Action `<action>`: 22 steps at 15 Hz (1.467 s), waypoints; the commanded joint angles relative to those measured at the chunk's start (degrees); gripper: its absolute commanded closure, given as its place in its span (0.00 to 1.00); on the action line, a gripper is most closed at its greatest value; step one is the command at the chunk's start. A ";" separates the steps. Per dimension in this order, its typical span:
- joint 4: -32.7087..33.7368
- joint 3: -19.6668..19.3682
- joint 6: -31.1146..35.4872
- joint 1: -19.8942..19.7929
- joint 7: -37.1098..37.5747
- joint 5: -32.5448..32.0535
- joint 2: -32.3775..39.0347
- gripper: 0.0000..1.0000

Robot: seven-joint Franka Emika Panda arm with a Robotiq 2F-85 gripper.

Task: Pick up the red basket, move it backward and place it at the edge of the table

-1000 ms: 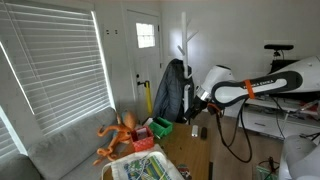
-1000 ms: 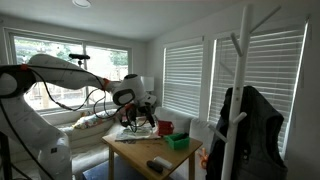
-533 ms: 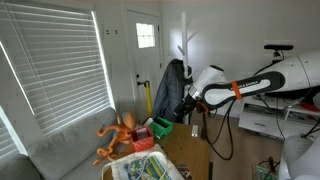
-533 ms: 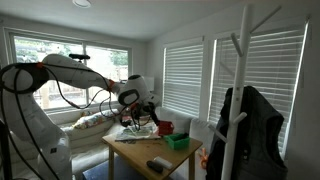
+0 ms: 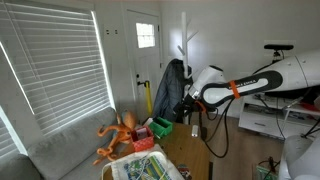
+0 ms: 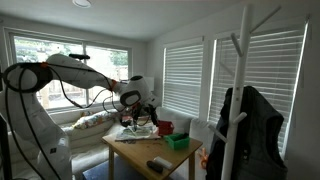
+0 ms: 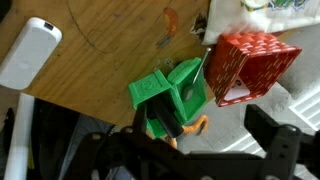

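The gripper [image 7: 186,157] has its jaws wide apart; the red basket [image 7: 250,66] sits below, toward the wrist view's top right.

White, glossy, rounded arm [image 5: 290,72] links, an orange band [image 5: 236,88] near the wrist; black cables [image 5: 209,145] looped beneath (thick, sagging); dark, blocky gripper fingers [image 7: 272,140] in the wrist view.

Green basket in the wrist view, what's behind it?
A bit of orange toy shows just beyond the green basket; the rest of the toy is in sight in the first outside view.
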 commanded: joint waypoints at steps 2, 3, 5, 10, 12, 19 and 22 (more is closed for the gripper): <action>10.96 1.81 -0.83 -0.24 9.58 4.60 13.00 0.00; 13.51 1.91 -2.35 0.04 10.35 4.61 15.52 0.00; 19.32 2.03 -6.07 0.76 10.58 4.24 20.68 0.00; 34.12 1.87 -17.69 2.00 10.53 5.41 31.51 0.00; 38.82 1.74 -20.76 2.70 14.42 3.76 35.16 0.00; 45.99 1.68 -22.67 5.11 19.96 4.01 43.53 0.07; 46.59 1.46 -23.80 5.27 20.24 3.73 45.41 0.32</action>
